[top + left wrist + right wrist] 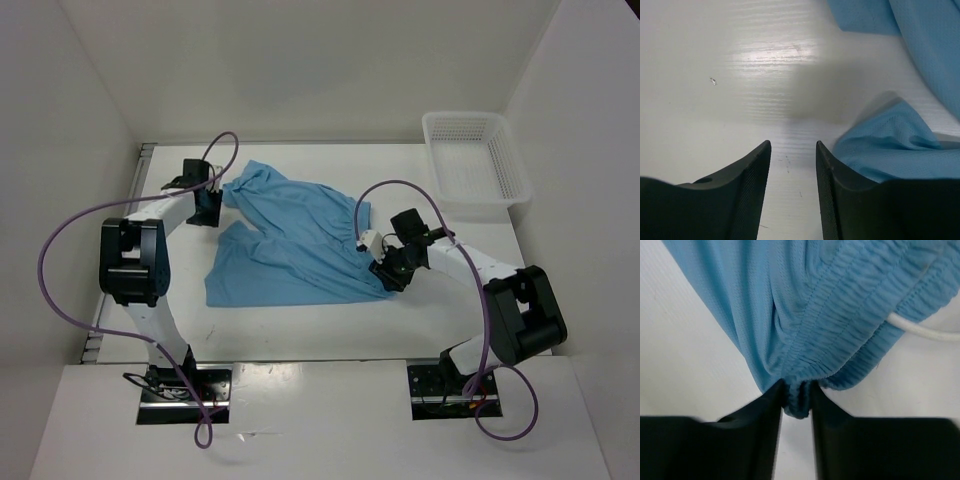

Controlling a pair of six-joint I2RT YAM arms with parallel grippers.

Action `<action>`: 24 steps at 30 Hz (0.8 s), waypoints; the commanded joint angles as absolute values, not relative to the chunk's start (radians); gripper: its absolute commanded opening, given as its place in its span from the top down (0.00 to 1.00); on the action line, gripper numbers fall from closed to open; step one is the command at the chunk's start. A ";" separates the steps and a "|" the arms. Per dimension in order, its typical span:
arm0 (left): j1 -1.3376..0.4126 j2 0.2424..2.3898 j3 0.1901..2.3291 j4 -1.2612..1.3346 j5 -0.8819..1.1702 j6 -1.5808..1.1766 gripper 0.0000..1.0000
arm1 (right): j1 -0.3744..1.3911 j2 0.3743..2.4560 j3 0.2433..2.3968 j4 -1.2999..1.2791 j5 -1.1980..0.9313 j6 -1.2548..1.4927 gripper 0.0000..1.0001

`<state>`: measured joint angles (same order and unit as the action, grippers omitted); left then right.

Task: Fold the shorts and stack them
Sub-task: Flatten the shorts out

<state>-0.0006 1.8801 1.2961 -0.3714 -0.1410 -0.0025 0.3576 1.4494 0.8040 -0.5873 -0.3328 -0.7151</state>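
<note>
The white table (300, 330) is taken up in its middle by the sky-blue shorts (290, 245), which lie spread but rumpled between the two arms, unfolded, with one leg drawn toward the far left and the waistband toward the right. The white mesh basket (475, 160) stands at the far right corner, well apart from the cloth.

The right gripper (797, 390) is seen partly open around a small bunch of the gathered waistband (850, 335), only a narrow fold of it lying between the jaws. The left gripper (792, 147) is held low over the table with its jaws a little apart and nothing between them; a raised fold of the fabric lies just beside its right finger (840, 190), outside the gap.

Several risks may be judged from this. Because the cloth is not firmly held on the right, the elastic could be pulled free if the shorts are dragged or lifted quickly. If the left jaws were shut where they stand, only air would be gripped, and a fold carried by one arm alone would likely be skewed. The soft fabric could also be bunched further instead of flattened. The white drawstring cord (920, 330) hangs loose beside the waistband and could be trapped inside a fold.
</note>
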 commanded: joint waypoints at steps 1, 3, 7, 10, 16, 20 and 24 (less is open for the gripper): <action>-0.009 1.797 1.283 -0.411 -0.132 0.000 0.51 | 0.359 1.430 0.811 -0.588 -0.301 -0.709 0.58; -0.009 1.749 1.267 -0.461 -0.123 0.000 0.50 | 0.359 1.421 0.859 -0.588 -0.301 -0.694 0.46; -0.031 1.573 1.178 -0.557 -0.112 0.000 0.45 | 0.359 1.411 0.936 -0.554 -0.275 -0.612 0.33; -0.043 1.533 1.059 -0.603 -0.121 0.000 0.37 | 0.359 1.422 0.957 -0.457 -0.265 -0.476 0.21; -0.043 1.511 0.910 -0.612 -0.066 0.000 0.31 | 0.359 1.480 0.966 -0.425 -0.229 -0.431 0.14; -0.043 1.511 0.874 -0.634 -0.005 0.000 0.28 | 0.359 1.519 0.891 -0.437 -0.161 -0.530 0.22; -0.052 1.520 0.874 -0.644 0.070 0.000 0.28 | 0.359 1.519 0.822 -0.491 -0.150 -0.678 0.46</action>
<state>-0.0444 1.5215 0.8722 -0.6285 -0.0177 -0.0032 0.3576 1.5127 0.8597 -0.4564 -0.1829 -0.5583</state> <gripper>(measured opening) 0.721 0.559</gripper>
